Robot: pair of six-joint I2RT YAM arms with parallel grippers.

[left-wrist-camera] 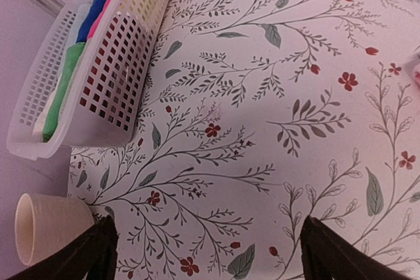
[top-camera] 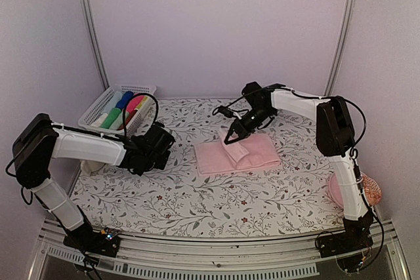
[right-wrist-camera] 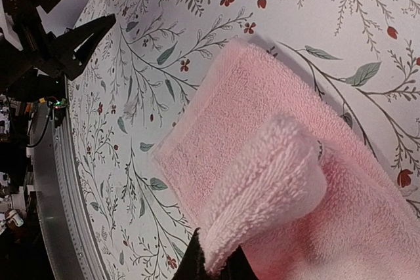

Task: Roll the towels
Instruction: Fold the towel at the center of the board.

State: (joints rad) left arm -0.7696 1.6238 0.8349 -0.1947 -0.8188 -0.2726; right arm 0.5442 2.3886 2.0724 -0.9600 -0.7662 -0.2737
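A pale pink towel point(top-camera: 252, 155) lies flat on the flowered tablecloth at the table's middle. My right gripper point(top-camera: 230, 140) is over its left part, shut on a strip of the towel's edge that is lifted and curled back over the flat cloth. In the right wrist view that curled fold point(right-wrist-camera: 262, 188) runs up from the shut right gripper point(right-wrist-camera: 216, 263), with the flat part of the towel point(right-wrist-camera: 216, 122) beneath it. My left gripper point(top-camera: 159, 146) hovers left of the towel, open with nothing in it. In the left wrist view the left gripper point(left-wrist-camera: 207, 247) frames only bare tablecloth.
A white slotted basket point(top-camera: 98, 106) of bright rolled cloths stands at the back left, also in the left wrist view as the basket point(left-wrist-camera: 118, 77). Beside it lies a pale cup point(left-wrist-camera: 46, 224). A pink plate point(top-camera: 357, 191) sits by the right arm's base.
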